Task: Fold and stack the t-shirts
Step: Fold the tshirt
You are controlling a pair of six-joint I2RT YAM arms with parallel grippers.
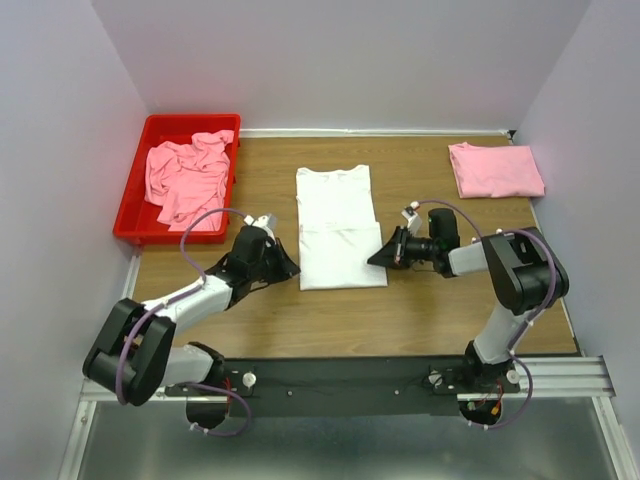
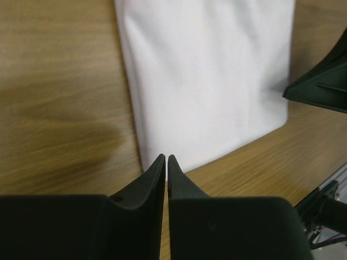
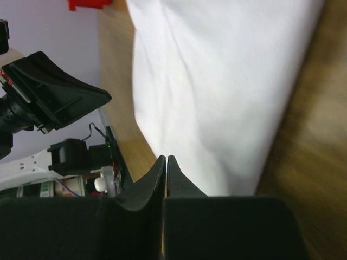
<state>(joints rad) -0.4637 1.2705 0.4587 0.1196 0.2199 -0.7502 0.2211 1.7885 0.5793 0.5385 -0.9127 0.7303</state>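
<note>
A white t-shirt (image 1: 338, 215) (image 2: 211, 81) (image 3: 227, 81) lies folded flat mid-table. My left gripper (image 1: 293, 268) (image 2: 166, 157) is shut, its tips at the shirt's near left corner, with no cloth showing between them. My right gripper (image 1: 374, 259) (image 3: 166, 157) is also shut, low at the shirt's right edge, and no cloth shows between its tips either. A folded pink t-shirt (image 1: 495, 170) rests at the back right. Crumpled pink t-shirts (image 1: 185, 178) fill the red bin (image 1: 130, 195).
The red bin stands at the back left against the wall. Grey walls close in the table on three sides. The arm bases and a metal rail (image 1: 350, 385) run along the near edge.
</note>
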